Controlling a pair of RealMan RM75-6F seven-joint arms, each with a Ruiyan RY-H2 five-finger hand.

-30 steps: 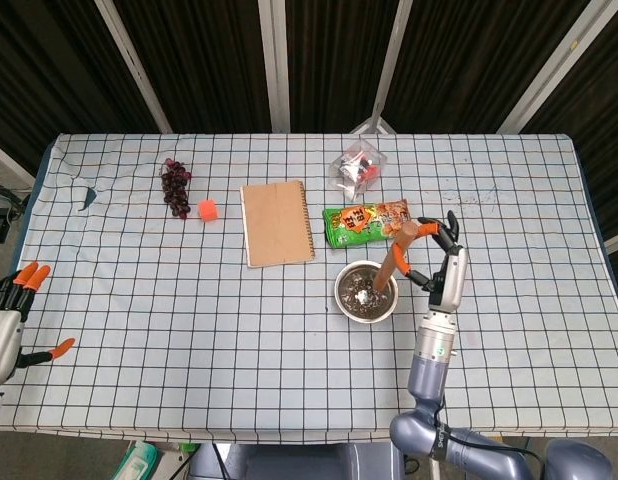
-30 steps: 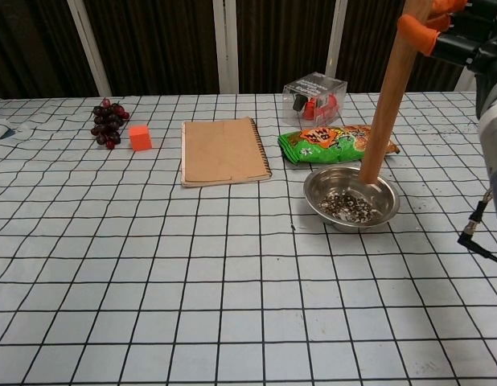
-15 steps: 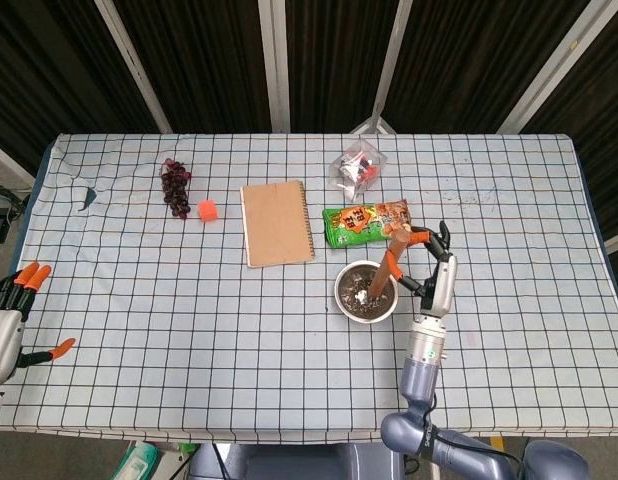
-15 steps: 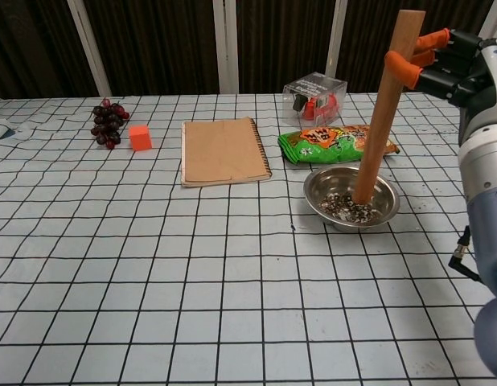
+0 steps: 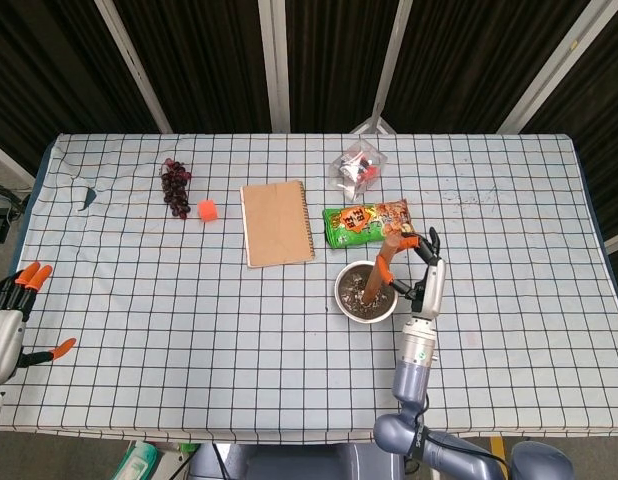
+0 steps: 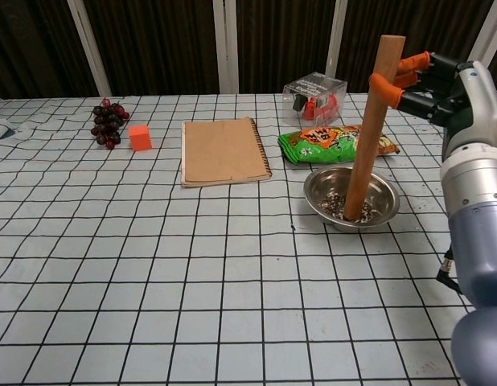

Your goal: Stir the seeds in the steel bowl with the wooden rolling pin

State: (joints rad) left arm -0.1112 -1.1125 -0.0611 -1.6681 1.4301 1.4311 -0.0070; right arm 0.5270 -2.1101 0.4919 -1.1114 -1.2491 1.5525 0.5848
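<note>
The steel bowl [image 6: 384,197] [image 5: 346,307] with dark seeds stands right of the table's centre. A wooden rolling pin [image 6: 367,127] [image 5: 377,270] stands nearly upright in it, lower end in the seeds at the bowl's middle. My right hand [image 6: 436,84] [image 5: 421,268] grips the pin near its top with orange-tipped fingers. My left hand [image 5: 9,320] hangs at the table's front left edge, fingers spread, holding nothing; the chest view does not show it.
Behind the bowl lies a green snack bag [image 6: 325,143] and a clear plastic box [image 6: 315,96]. A brown notebook [image 6: 223,149], an orange cube [image 6: 139,137] and a bunch of dark grapes [image 6: 108,122] lie to the left.
The right hand came down and to the left with the pin. The pin's lower end moved slightly from just right of the bowl's middle to its middle, and the pin stands more upright.
</note>
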